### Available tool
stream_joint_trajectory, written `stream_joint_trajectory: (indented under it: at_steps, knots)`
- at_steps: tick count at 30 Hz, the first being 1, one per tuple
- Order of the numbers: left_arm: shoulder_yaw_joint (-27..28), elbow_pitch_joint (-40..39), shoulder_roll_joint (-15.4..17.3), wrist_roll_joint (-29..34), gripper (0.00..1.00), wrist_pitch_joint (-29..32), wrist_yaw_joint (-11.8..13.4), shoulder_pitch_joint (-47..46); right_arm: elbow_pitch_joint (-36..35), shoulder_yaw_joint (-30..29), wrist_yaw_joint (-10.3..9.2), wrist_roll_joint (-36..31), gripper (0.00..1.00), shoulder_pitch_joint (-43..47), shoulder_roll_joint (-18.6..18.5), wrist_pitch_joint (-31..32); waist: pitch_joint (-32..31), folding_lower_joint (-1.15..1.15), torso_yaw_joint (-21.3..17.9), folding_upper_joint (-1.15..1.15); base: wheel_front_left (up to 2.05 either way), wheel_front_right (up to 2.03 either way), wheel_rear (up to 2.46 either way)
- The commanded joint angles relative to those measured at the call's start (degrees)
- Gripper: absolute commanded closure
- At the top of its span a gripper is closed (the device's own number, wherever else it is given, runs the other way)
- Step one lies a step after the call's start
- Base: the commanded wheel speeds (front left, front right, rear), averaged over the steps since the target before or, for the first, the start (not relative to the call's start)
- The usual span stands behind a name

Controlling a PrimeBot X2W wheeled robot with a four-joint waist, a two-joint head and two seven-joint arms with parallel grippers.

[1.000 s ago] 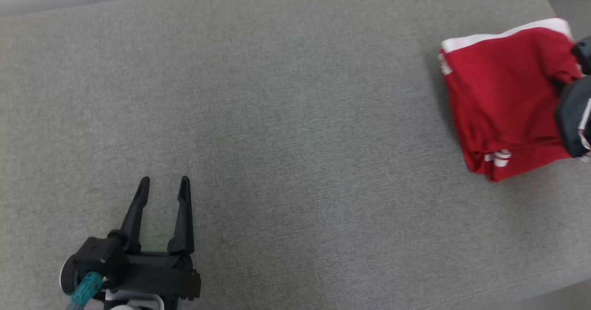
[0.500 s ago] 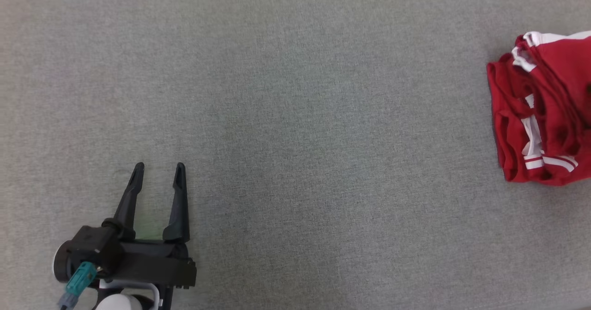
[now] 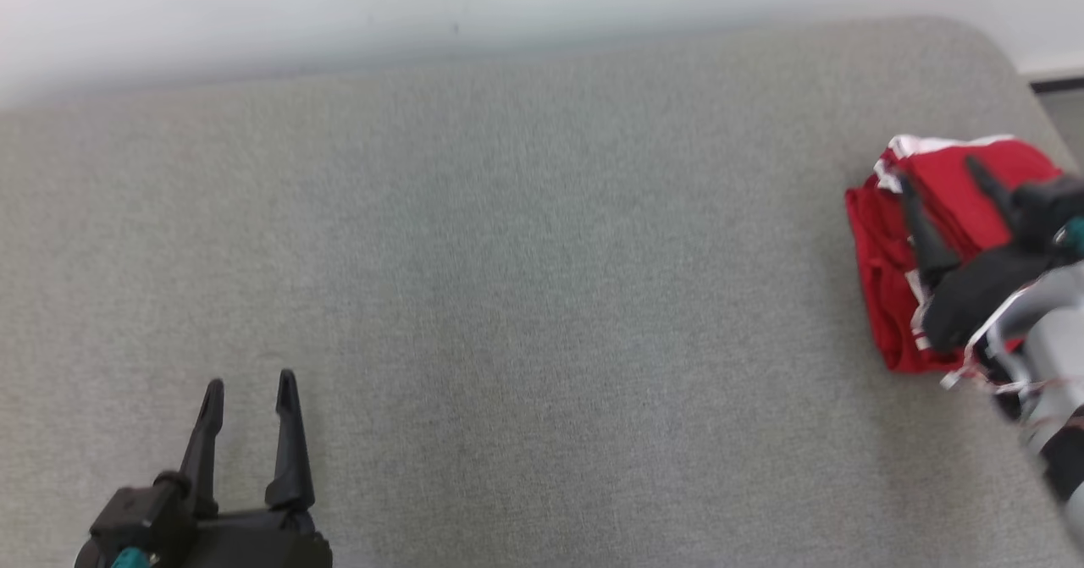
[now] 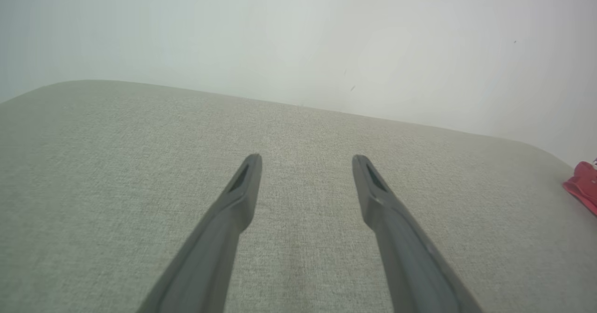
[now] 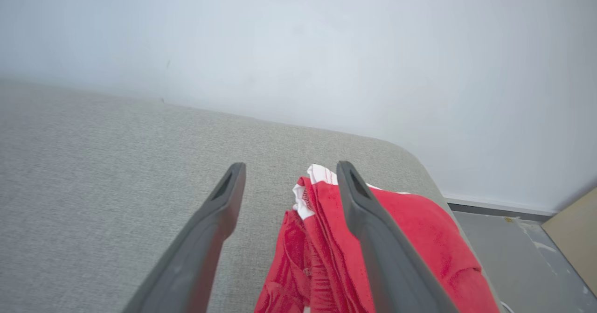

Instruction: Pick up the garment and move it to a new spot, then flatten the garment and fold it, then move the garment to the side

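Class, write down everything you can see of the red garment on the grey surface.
The red garment is soft-looking fabric with white trim and stripes, folded into a loose, rumpled bundle of several layers. It lies on the grey padded surface at its far right end, near the rounded corner. The open right gripper is over it, one finger across the cloth; whether it touches the cloth I cannot tell.

Grey fabric surface (image 3: pixel 508 255) — pale wall (image 3: pixel 423 9) behind it.
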Motion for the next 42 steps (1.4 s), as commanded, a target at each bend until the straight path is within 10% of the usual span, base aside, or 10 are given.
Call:
stream_joint_trajectory:
  at_steps: [1,15,42]
  knots:
    - [0.5,-0.2,0.0,0.0,0.0,0.0,0.3,1.5,-1.4,-0.9,0.0,0.0,0.0,3.1,1.3,-1.4,-5.0,0.01,0.3,0.0,0.0,0.0,0.0]
    - [4.5,4.0,0.6,0.8,0.0,0.0,-1.2,3.4,-16.9,-10.9,0.0,4.5,0.0,26.3,12.8,-4.1,-12.6,0.01,2.4,0.0,0.0,0.0,0.0]
    - [5.4,8.3,0.0,2.0,0.0,0.0,-1.6,7.5,-23.7,-16.3,0.0,-4.2,0.0,36.2,16.3,-4.2,-14.6,0.01,2.7,0.0,0.0,0.0,0.0]
